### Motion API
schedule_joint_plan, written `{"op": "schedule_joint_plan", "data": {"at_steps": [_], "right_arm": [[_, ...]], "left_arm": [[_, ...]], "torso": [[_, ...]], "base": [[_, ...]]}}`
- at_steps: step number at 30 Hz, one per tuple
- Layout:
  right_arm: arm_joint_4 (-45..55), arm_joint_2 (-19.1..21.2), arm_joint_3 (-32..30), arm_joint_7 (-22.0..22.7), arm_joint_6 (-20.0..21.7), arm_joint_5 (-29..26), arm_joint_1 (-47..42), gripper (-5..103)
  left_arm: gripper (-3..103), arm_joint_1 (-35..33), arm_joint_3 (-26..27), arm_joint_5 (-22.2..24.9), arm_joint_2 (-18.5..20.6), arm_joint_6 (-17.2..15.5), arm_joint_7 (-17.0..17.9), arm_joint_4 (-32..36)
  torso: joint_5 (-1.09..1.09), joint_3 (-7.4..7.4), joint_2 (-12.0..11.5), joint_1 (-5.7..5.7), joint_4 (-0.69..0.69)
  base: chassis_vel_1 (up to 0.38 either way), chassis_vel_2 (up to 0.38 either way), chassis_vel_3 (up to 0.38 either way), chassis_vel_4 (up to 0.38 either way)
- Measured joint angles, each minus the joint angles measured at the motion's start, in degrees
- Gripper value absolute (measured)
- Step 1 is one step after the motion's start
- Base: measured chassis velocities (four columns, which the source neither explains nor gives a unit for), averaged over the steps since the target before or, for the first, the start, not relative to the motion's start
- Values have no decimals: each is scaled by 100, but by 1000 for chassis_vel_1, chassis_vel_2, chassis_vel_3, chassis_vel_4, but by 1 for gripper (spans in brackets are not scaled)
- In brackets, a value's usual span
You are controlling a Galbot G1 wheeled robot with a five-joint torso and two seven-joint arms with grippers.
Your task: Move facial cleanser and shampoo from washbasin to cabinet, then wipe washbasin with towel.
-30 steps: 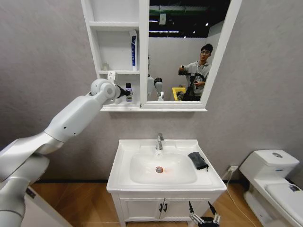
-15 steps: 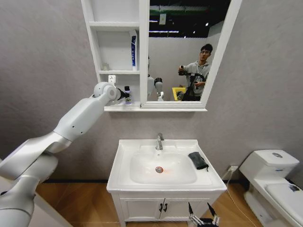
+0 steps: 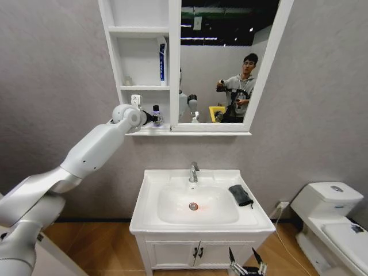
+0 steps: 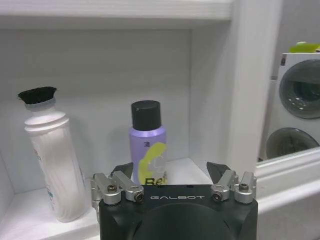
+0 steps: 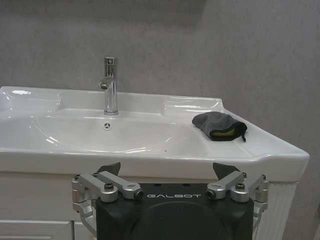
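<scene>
Left arm stretched up to cabinet (image 3: 141, 69) bottom shelf; both bottles parked there.
Left gripper (image 4: 172, 172) spread wide, holding nothing, just short of glossy purple bottle (image 4: 148, 145); ribbed white bottle (image 4: 52, 162) beside it. Right gripper (image 5: 167, 172) spread, empty, low at washbasin (image 5: 150, 132) front edge. Grey towel (image 5: 220, 126) bunched on its right rim.

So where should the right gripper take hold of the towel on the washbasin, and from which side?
The towel lies as a soft bunched heap on the flat deck of the washbasin, beside the bowl, nothing around it. Probably best pinched from above across its raised middle. The right gripper waits open, low in front.
</scene>
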State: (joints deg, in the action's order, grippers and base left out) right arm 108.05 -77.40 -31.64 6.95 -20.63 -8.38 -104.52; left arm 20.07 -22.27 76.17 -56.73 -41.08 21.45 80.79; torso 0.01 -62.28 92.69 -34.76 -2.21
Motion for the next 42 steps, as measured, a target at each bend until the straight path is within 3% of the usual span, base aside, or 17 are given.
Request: {"op": "schedule_joint_plan", "data": {"at_steps": [5, 7, 10, 11, 12, 13, 16, 17, 20, 21, 24, 25, 28, 30, 31, 34, 42], "right_arm": [[2, -9, 14, 14, 0, -6, -1, 100], [76, -9, 14, 71, 18, -191, -8, 100], [131, -6, -1, 95, 39, -276, -9, 100], [154, -6, -23, 124, 50, -315, -2, 100], [154, -6, -23, 124, 50, -315, -2, 100], [162, -7, -58, 149, 62, -345, 13, 100], [172, -2, -143, 162, 93, -392, 30, 100], [172, -2, -143, 162, 93, -392, 30, 100], [154, 21, -254, 121, 143, -362, 126, 100], [154, 21, -254, 121, 143, -362, 126, 100], [291, 53, -390, 92, 239, -456, 136, 100], [291, 53, -390, 92, 239, -456, 136, 100], [405, 97, -602, -17, 346, -648, 177, 100], [415, 98, -686, -40, 389, -705, 247, 100], [474, 105, -847, -64, 516, -884, 413, 100], [652, 159, -1023, -89, 783, -1257, 605, 100], [783, 328, -1465, -431, 1379, -1673, 1164, 100]], "left_arm": [[97, -533, 269, 48, 581, 188, -182, 907], [100, -1358, 794, -204, 1194, 405, -450, 1839], [100, -2074, 1202, -469, 1555, 564, -548, 2434], [100, -2728, 1667, -818, 1743, 716, -681, 2794], [100, -2728, 1667, -818, 1743, 716, -681, 2794], [100, -3645, 2297, -1422, 1849, 1014, -922, 3152], [100, -5712, 3773, -2548, 1703, 1679, -1281, 3649], [100, -5712, 3773, -2548, 1703, 1679, -1281, 3649], [100, -8302, 5081, -3715, 666, 2252, -1677, 3970], [100, -8302, 5081, -3715, 666, 2252, -1677, 3970], [100, -9972, 5686, -5106, -388, 2767, -2197, 4013], [100, -9972, 5686, -5106, -388, 2767, -2197, 4013], [100, -10926, 6257, -6272, -1457, 3261, -2768, 4120], [100, -11088, 6329, -6391, -1730, 3322, -2867, 4177], [100, -11331, 6418, -6566, -2150, 3406, -2996, 4310], [100, -11568, 6530, -6779, -2510, 3489, -3082, 4515], [100, -11825, 6842, -6668, -2761, 3562, -3386, 4777]], "torso": [[-1, 0, 0, 0, -1], [-4, 0, 0, -1, 2], [-2, 1, 0, 1, 2], [-4, 0, 0, 1, 2], [-4, 0, 0, 1, 2], [-2, 1, 0, 0, 3], [-3, 0, 0, 1, 1], [-3, 0, 0, 1, 1], [-5, 0, 0, 1, 1], [-5, 0, 0, 1, 1], [-1, 0, -1, 1, 3], [-1, 0, -1, 1, 3], [1, 1, 0, 2, 1], [1, 1, 0, 2, 2], [1, 1, 0, 2, 3], [1, 0, 0, 1, 2], [-1, 0, 0, 0, 2]], "base": [[0, 0, 0, 0], [0, 0, 0, 0], [0, 0, 0, 0], [0, 0, 0, 0], [0, 0, 0, 0], [0, 0, 0, 0], [0, 0, 0, 0], [0, 0, 0, 0], [0, 0, 0, 0], [0, 0, 0, 0], [0, 0, 0, 0], [0, 0, 0, 0], [0, 0, 0, 0], [0, 0, 0, 0], [0, 0, 0, 0], [0, 0, 0, 0], [0, 0, 0, 0]]}}
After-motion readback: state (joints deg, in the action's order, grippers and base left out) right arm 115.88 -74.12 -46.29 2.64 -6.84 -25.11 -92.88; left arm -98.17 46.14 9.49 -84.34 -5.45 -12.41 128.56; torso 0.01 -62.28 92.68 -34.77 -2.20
